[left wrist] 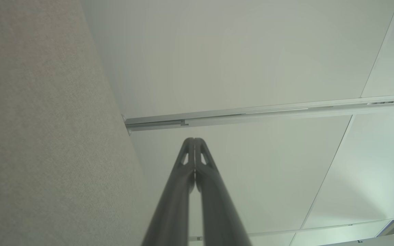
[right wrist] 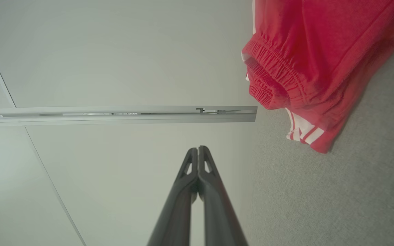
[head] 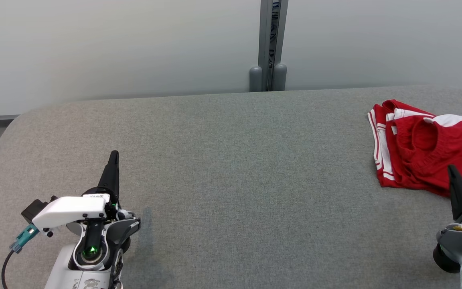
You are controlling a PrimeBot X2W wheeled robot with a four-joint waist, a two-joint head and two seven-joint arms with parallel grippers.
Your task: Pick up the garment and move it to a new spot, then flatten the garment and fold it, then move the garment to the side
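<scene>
At the far right of the tabletop (head: 231,180) the red shorts (head: 423,152) lie loosely folded, seemingly already set aside, with little left to do. The left end effector (head: 114,155) and right end effector (head: 450,169) are pinched narrow, empty.

Wide open tabletop (head: 231,180) stretches left of the bunched garment (head: 427,152).

The garment (head: 419,148) lies on the surface (head: 231,160) at its far right, close to the right edge. The right end effector (head: 451,168) sits just before the garment's near edge, at the surface's near right. The left end effector (head: 114,154) is at the near left, well apart from the garment. Behind the surface stands a wall (head: 134,44), with a post (head: 269,44) at the middle of the far edge.
</scene>
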